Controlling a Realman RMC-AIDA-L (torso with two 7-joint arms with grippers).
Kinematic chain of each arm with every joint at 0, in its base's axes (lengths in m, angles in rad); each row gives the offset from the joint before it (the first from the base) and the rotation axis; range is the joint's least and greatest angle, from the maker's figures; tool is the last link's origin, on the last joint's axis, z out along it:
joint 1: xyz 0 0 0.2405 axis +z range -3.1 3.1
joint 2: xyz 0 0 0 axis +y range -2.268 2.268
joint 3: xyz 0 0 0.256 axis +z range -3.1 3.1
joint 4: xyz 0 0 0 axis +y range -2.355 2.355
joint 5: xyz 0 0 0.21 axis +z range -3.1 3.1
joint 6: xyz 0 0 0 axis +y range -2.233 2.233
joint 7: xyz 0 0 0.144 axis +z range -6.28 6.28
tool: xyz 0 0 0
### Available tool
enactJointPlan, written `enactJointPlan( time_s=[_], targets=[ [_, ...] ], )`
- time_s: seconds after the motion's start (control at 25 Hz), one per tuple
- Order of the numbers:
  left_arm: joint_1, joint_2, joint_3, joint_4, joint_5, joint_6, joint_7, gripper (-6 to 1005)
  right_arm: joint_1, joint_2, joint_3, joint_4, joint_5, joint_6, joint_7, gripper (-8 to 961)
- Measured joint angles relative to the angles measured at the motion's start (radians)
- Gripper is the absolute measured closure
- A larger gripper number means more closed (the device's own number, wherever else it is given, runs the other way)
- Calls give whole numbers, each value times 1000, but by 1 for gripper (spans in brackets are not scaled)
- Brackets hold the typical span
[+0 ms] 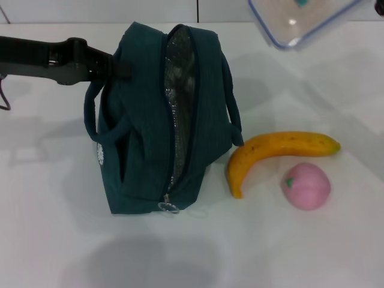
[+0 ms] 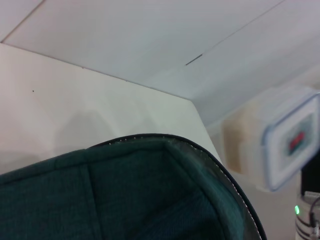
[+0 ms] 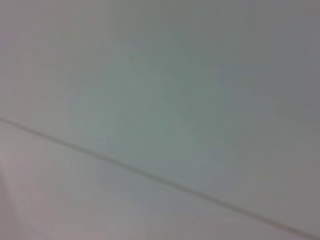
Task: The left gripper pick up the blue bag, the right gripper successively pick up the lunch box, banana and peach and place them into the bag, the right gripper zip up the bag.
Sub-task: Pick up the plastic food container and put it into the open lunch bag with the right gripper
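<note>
While the bag (image 1: 153,120) stood on the white counter (image 1: 54,240) with its zip open and the foil lining showing, the left pincer (image 1: 120,67) reached in from the left at the bag's upper side, by a handle. Its fingers were closed on the fabric.

The lunch box (image 1: 300,21) hung tilted at the top edge of the head view, up and to the right of the bag, apparently lifted clear of the counter. The right pincer was just partly visible, at the right edge of the left wrist view, so its grip could only be guessed. The banana (image 1: 273,153) lay just right of the bag, with the peach (image 1: 306,185) just beside it, close under its curve.

The risk seemed to lie at the mouth: the opening looked narrow and partly collapsed, so the box could catch on the zip edge or push the bag over. A tilted box could also slip from its hold, and a weak left grip would let the bag sag shut.
</note>
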Motion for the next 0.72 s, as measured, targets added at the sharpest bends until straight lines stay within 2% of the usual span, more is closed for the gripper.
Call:
enactJointPlan(
  time_s=[0.24, 0.4, 0.56, 0.72],
  targets=[
    [-7, -1, 7, 0, -2, 1, -1, 960, 112, 1, -72, -9, 5, -2, 51, 839],
    [-15, -8, 13, 0, -7, 1, -2, 960, 189, 2, -137, -10, 7, 53, 62, 835],
    [-23, -19, 15, 0, -9, 2, -2, 960, 231, 1, -200, -11, 16, 112, 64, 830],
    [-22, -21, 17, 0, -18, 3, -1, 959, 237, 1, -265, -12, 33, 161, 59, 826]
  ],
)
